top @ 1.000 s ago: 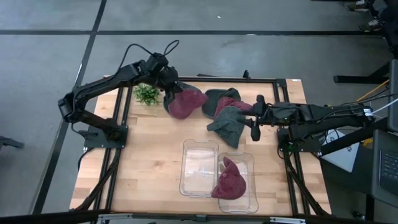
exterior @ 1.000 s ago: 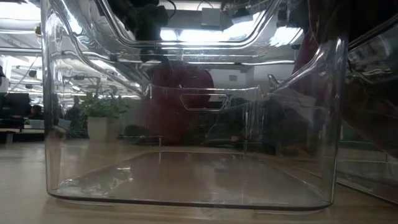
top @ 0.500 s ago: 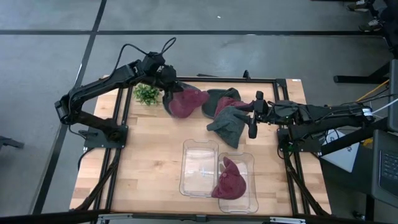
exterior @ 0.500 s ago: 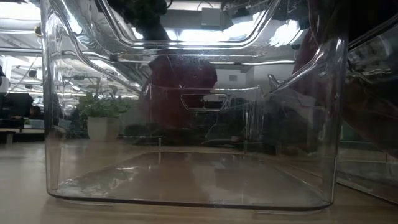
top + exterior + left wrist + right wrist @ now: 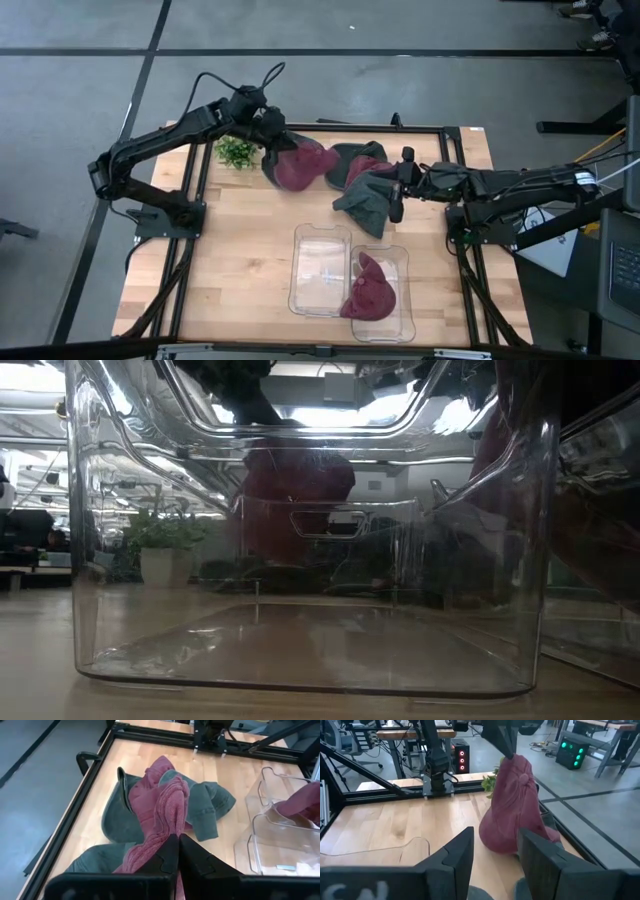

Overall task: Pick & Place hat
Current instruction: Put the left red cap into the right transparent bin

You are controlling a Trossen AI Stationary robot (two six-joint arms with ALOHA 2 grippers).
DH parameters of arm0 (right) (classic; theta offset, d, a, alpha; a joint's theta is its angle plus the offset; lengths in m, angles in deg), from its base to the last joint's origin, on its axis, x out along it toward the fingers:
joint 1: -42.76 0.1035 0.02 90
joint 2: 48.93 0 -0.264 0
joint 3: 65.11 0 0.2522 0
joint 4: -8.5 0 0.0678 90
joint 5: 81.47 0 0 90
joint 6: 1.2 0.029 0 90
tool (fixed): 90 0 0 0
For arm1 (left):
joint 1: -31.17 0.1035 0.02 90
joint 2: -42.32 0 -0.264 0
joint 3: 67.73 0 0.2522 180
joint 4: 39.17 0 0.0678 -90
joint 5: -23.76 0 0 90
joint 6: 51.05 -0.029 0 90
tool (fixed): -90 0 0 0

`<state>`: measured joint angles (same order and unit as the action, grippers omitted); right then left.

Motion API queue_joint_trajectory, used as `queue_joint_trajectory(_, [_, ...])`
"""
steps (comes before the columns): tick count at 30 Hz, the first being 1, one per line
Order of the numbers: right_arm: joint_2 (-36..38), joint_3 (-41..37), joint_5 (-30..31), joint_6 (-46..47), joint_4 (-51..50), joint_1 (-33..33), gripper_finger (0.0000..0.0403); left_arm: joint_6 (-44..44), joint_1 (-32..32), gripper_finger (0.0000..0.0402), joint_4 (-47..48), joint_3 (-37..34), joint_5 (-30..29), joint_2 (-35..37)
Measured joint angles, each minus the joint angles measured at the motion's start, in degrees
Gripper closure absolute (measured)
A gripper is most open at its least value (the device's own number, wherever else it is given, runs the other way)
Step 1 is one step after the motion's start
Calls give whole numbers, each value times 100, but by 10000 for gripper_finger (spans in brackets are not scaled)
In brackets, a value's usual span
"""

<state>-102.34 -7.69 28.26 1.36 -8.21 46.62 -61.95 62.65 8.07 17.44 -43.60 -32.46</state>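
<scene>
My left gripper (image 5: 268, 138) is shut on a maroon hat (image 5: 297, 165) at the table's far side, left of a pile of dark green and maroon hats (image 5: 358, 165). The right wrist view shows this hat (image 5: 512, 810) hanging from the left gripper (image 5: 502, 740). The low view shows the hat (image 5: 297, 500) through the clear bin. My right gripper (image 5: 397, 197) is open high above a dark green hat (image 5: 365, 200) that lies flat on the table. Another maroon hat (image 5: 368, 290) lies in the right bin. My left gripper pinches the maroon hat's top end (image 5: 167, 827) between its two shut fingers, coming from above. The hat hangs below the fingers (image 5: 506, 747), its lower end (image 5: 502, 847) close to the table. My right gripper does not touch the dark green hat.
Two clear bins stand side by side near the table's near edge, the left one (image 5: 320, 268) without a hat and the right one (image 5: 398, 262) holding a hat. A small green plant (image 5: 236, 151) stands at the far left, close to my left gripper. Bare wood lies left of the bins.
My left gripper has risen a little, and the maroon hat has come up with it, showing higher in the low view. My right gripper has moved toward the table's left, closer to the dark green hat, and has stayed open.
</scene>
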Motion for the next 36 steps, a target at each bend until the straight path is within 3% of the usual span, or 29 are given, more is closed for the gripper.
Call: queue_joint_trajectory(36, [-1466, 0, 168, -25, 1635, 0, 253, -83, -937, 399, -43, 2, -91, 196])
